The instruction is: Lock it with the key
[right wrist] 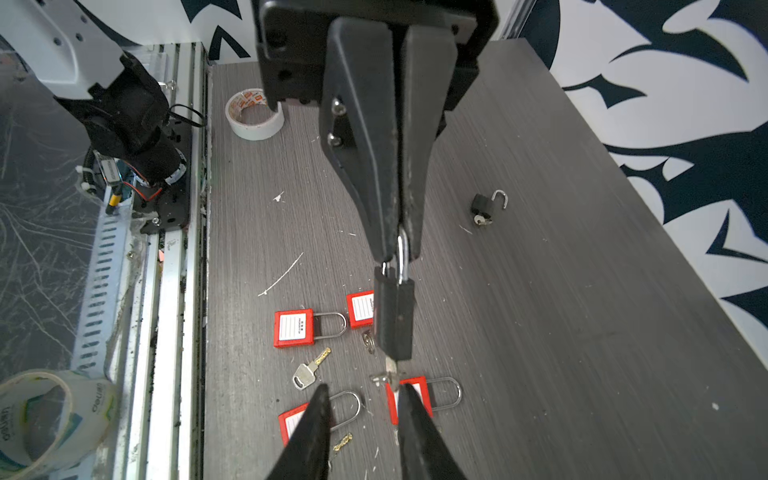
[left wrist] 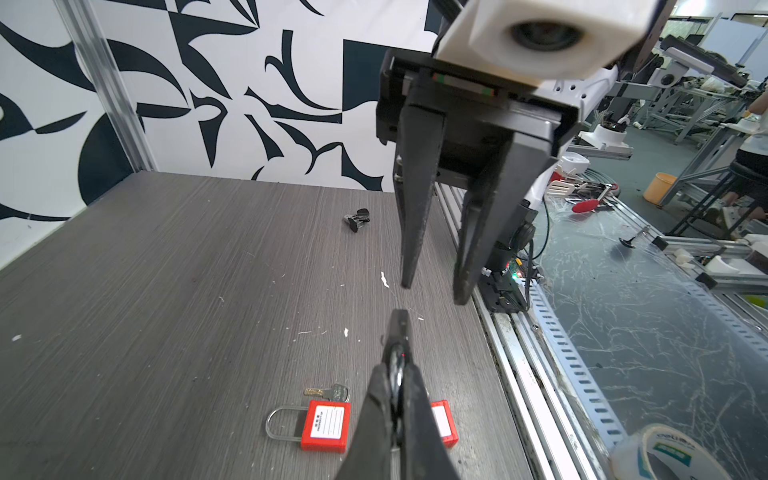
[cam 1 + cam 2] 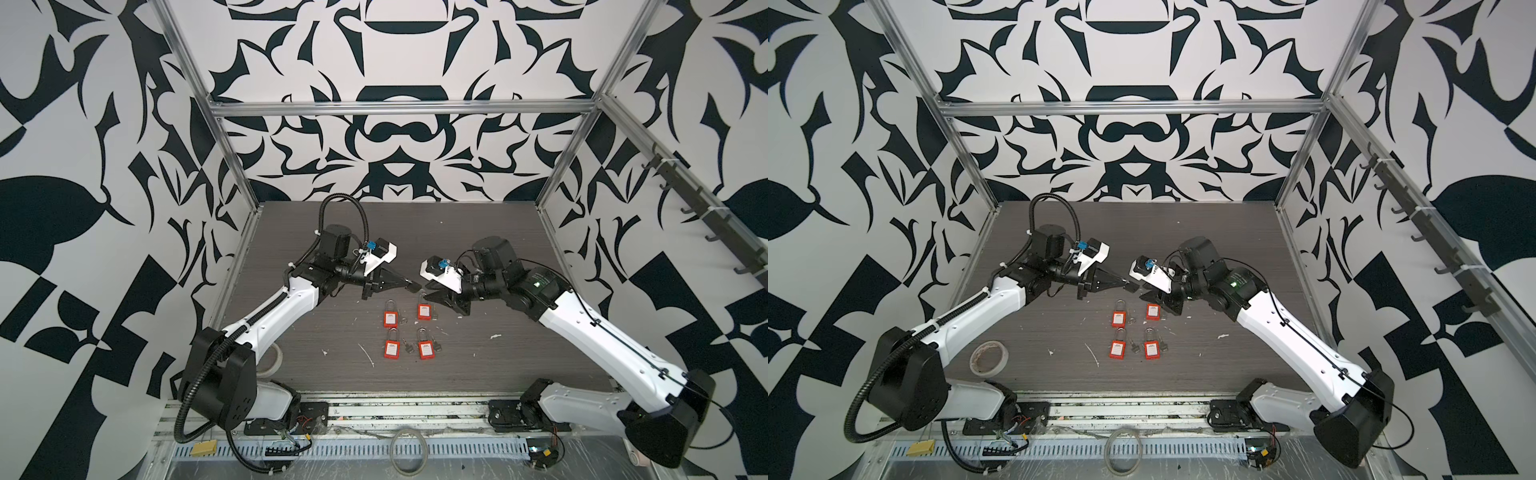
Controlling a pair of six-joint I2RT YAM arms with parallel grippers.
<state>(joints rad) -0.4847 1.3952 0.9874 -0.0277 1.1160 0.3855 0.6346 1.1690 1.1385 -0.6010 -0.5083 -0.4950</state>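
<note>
Currently the left tool [image 1: 397,249] clenches the black padlock [image 1: 395,316] by its shackle [image 1: 402,266] while the right tool [image 1: 363,388], jaws parted, hovers short of the key [image 1: 390,368], which likely needs pinching and turning.

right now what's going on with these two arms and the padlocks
The left gripper is shut on the shackle of a black padlock and holds it above the table. What looks like a key sticks out of the lock's bottom end. The right gripper faces it with jaws apart, just short of the key and not gripping it. Four red padlocks lie on the table below.
</note>
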